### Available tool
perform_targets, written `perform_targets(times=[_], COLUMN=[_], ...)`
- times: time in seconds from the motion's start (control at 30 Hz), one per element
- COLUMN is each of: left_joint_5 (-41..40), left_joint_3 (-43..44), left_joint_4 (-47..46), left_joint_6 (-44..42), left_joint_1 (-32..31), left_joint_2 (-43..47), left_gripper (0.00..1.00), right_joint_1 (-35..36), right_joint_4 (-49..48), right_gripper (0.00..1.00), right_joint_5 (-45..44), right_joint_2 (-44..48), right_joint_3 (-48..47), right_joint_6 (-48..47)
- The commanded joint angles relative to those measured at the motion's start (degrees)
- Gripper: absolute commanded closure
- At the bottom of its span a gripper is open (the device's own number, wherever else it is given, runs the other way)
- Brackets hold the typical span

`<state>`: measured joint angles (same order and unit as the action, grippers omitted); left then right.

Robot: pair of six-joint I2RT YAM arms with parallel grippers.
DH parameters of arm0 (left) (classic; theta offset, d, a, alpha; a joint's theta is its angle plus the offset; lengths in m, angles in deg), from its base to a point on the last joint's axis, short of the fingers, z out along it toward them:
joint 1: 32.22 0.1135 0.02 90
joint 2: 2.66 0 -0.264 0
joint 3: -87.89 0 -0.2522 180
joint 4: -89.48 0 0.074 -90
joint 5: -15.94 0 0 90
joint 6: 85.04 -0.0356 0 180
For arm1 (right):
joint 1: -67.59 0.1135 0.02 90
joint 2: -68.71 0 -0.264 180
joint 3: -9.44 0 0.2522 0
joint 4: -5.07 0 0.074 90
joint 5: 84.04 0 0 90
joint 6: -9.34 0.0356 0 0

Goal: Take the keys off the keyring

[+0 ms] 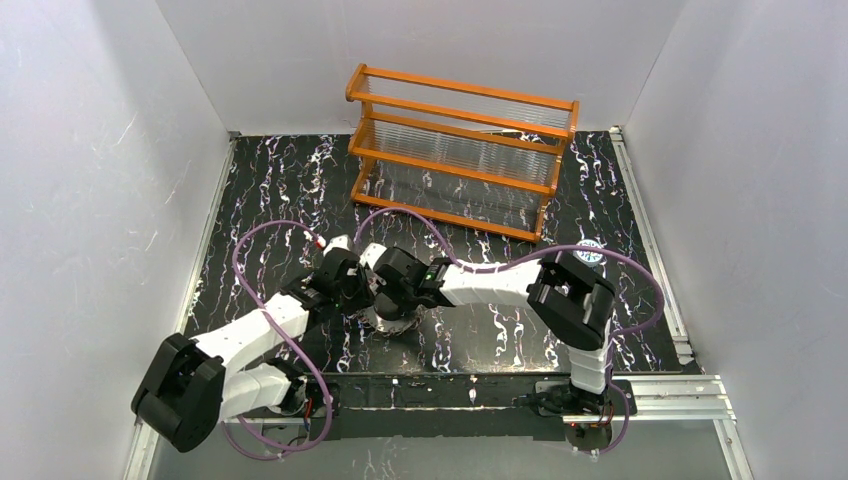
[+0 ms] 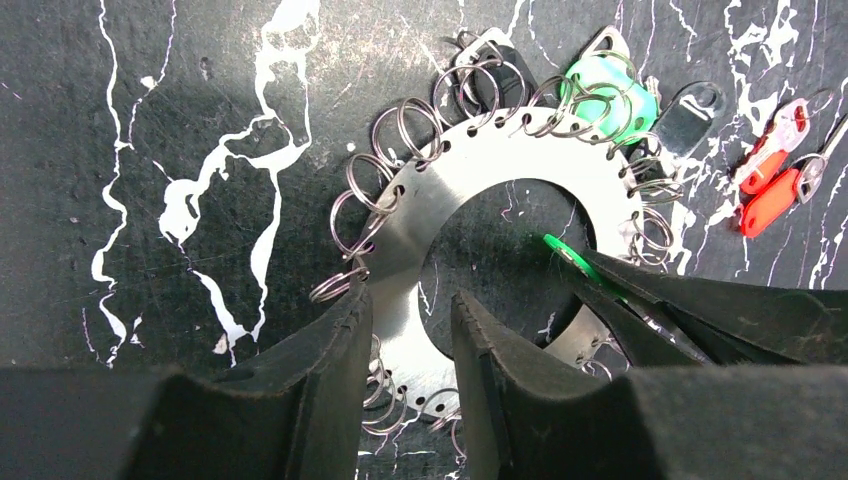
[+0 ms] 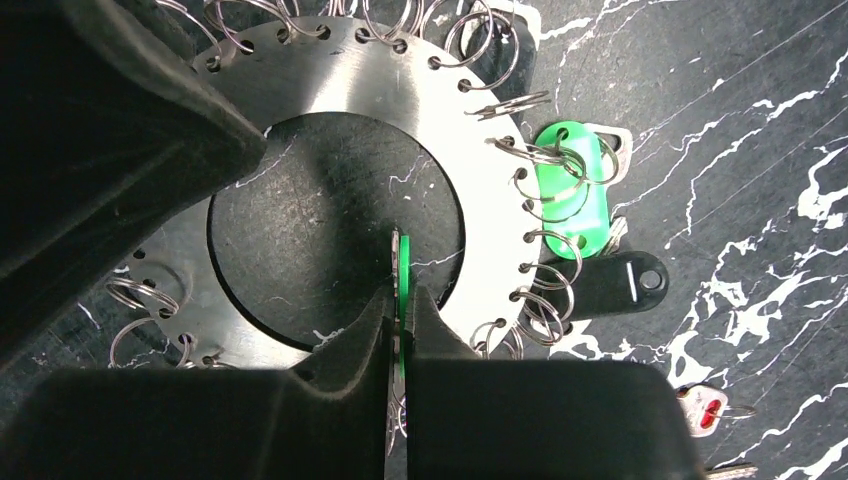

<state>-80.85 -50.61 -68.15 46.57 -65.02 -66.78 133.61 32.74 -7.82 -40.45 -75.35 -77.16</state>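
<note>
Keyring (image 2: 520, 160) lies flat mid-desk, right under both wrists. Desk (image 1: 280, 180) is black w/ white veining. A wooden rack (image 1: 460, 150) stands at the far edge, well apart from the work. L arm comes in from the left, R arm from the right, and they meet over the ring.

Left gripper (image 2: 408, 305): fingers straddle the band on its side. One is at the outer edge among the split rings (image 2: 400, 130), the other at the inner edge, w/ the band filling the gap. I read that as opening, not clamped on the keyring or pinning it.

Right gripper (image 3: 400, 298): fingers together on a green key (image 3: 401, 262), held on edge.

What the next move turns on:
- The key sits over the open centre, just inside the band on the R arm's side, across the hole from the L gripper.
- Its long axis runs straight out along the R fingers, tip toward ring centre.
- Its own split ring is hidden betw the fingers, so I can't tell if it's threaded on the band.
- R arm has the key, L arm isn't holding the ring.
- My guess: the pull should go back along that axis, away from the L gripper. Risk is the plate lifting or sliding w/ it.

Smaller stuff:
- 2nd green key (image 3: 572, 185) is on rings at the band.
- A black fob (image 3: 620, 282) lies just beside it.
- Red keys (image 2: 772, 203) lie on the desk clear of the band; they look already off.
</note>
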Motion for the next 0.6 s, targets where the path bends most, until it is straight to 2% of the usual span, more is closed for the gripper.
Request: perform_targets(times=[0.0, 0.03, 0.33, 0.57], left_joint_5=[-1.5, -1.5, -0.8, 1.0], left_joint_3=[-0.2, -0.2, 2.5, 9.4], left_joint_4=[0.7, 0.5, -0.8, -0.7], left_joint_6=[0.5, 0.5, -1.9, -8.6], left_joint_1=[0.2, 0.2, 0.3, 0.8], left_joint_2=[2.1, 2.5, 7.2, 9.4], left_gripper=[0.66, 0.66, 0.62, 0.55], right_joint_1=[-1.3, -1.8, -6.0, -6.6], right_joint_4=[0.2, -0.5, -8.1, -15.3], right_gripper=[0.96, 0.99, 0.99, 0.99], right_joint_5=[2.9, 4.0, 12.5, 12.2], right_joint_2=[2.9, 3.5, 11.8, 19.0], right_joint_3=[2.6, 3.1, 7.5, 9.9], right_joint_6=[-0.2, 0.1, 3.1, 4.3])
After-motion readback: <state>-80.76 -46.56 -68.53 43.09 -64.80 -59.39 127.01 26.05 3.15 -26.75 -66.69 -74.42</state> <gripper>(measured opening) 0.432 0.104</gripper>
